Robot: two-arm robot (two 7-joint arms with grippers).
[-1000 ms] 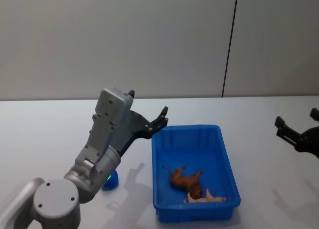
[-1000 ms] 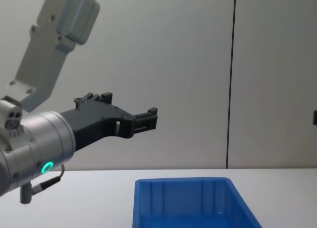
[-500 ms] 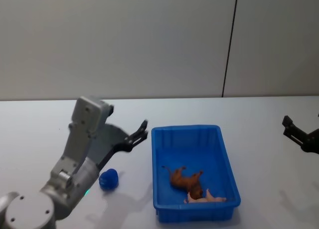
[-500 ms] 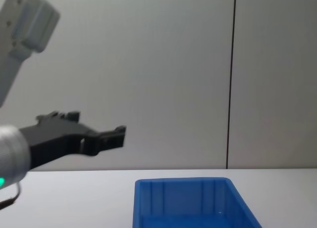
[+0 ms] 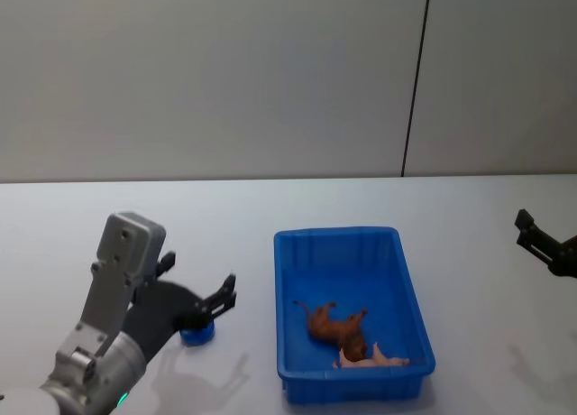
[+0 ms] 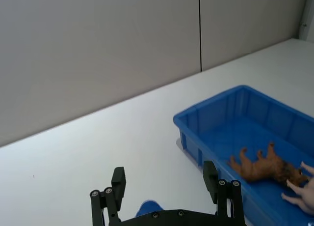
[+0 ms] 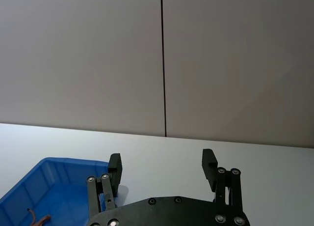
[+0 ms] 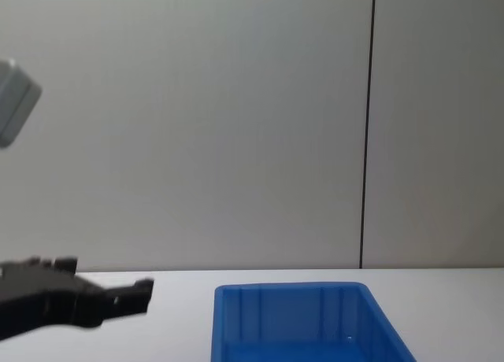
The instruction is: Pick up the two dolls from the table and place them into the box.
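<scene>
Two dolls lie in the blue box. A dark blue object sits on the white surface, just left of the blue box. The brown doll lies inside the box, next to the pale pink one.

The left pincer hangs low over the dark blue object. From the head, its black body covers part of the object. The left wrist view tells more. Its fingers are spread wide, and the object sits between them, not touching either one. That view also looks into the box at the brown doll. From the chest, the left pincer is low, near the surface, left of the box's far end.

The right pincer is well apart from the box, on its right side. The right wrist view shows it spread wide with nothing in it.
</scene>
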